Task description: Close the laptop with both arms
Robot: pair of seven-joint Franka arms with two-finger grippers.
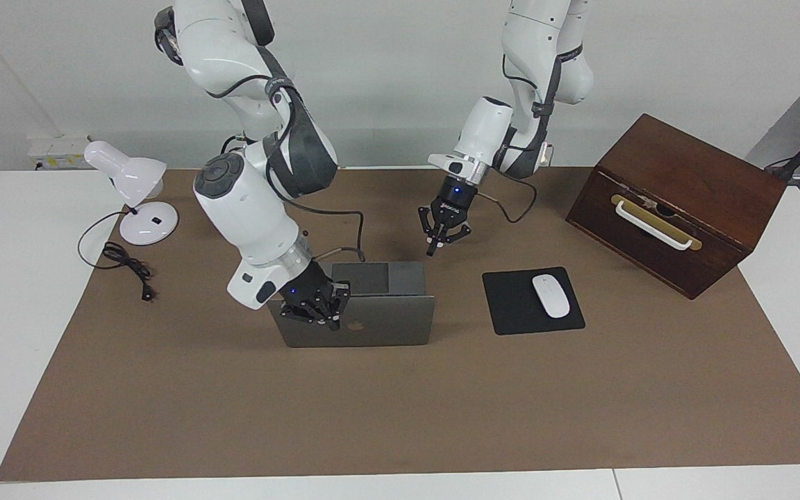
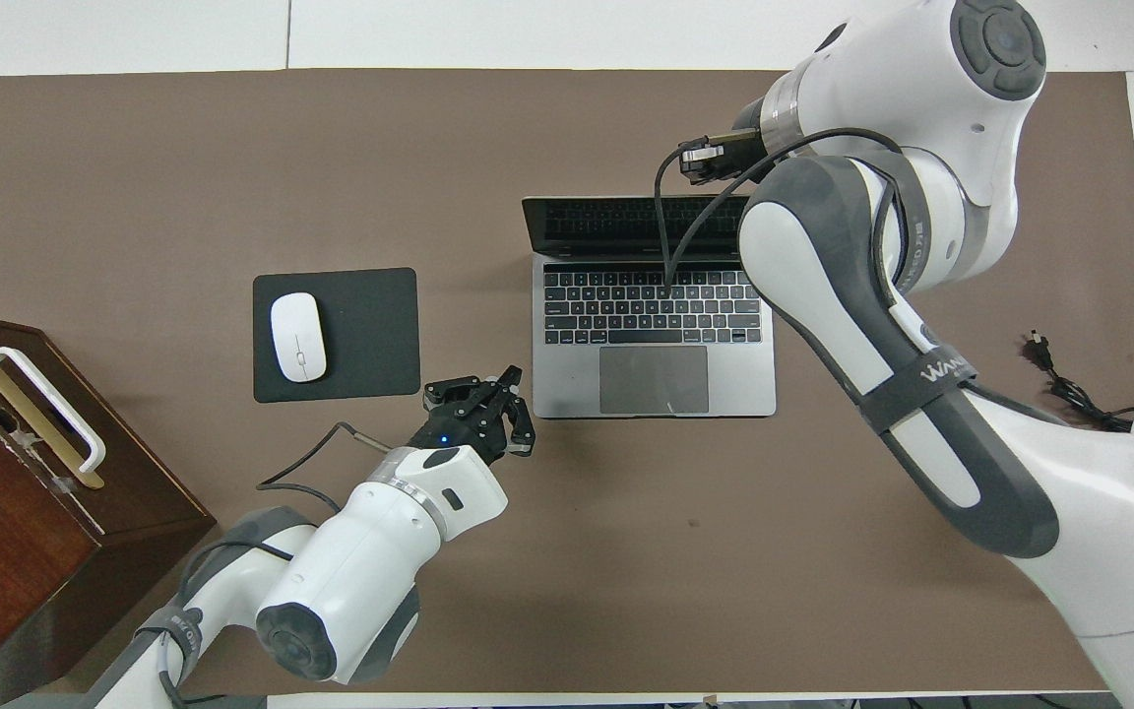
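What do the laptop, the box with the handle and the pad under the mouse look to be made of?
The laptop looks like brushed metal: an even silver-grey matt lid and deck. The box looks like dark varnished wood, with visible grain and a white handle on a brass-coloured plate. The mouse pad looks like soft black fabric or rubber, flat and dull.
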